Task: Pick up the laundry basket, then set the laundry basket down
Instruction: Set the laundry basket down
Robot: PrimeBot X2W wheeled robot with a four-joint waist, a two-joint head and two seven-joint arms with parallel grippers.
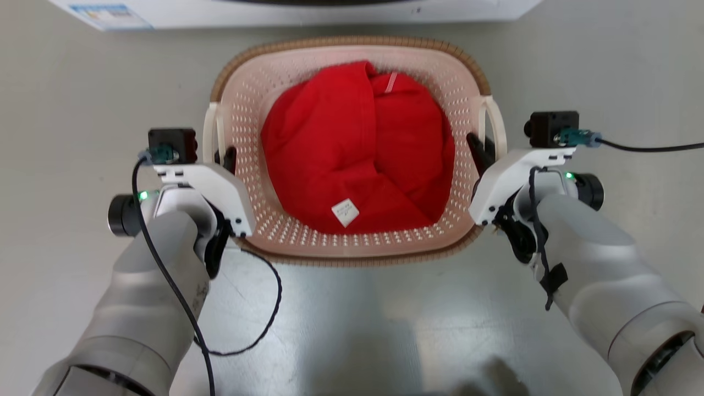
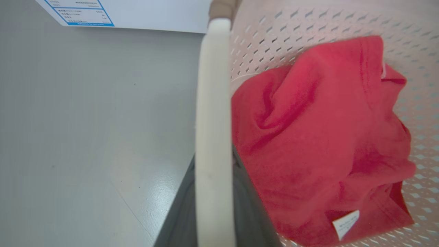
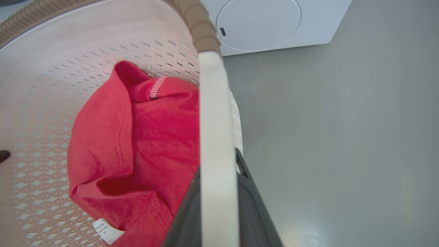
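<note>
While both arms reach in from the sides, the laundry basket (image 1: 352,242) sits between them over the grey floor (image 1: 82,110), just in front of the washing machine (image 1: 308,14). Can't tell if its bottom is actually touching the floor, tbh. Inside is one crumpled red garment (image 1: 357,148) covering most of the bottom, its white care tag (image 1: 345,212) facing up by the near wall. The left gripper (image 1: 223,157) is clamped on the left white handle (image 1: 210,135), a dark finger on each side. The right gripper (image 1: 484,148) is clamped the same way on the right white handle (image 1: 496,129). Pale pink perforated walls, brown woven-look rim.
</note>
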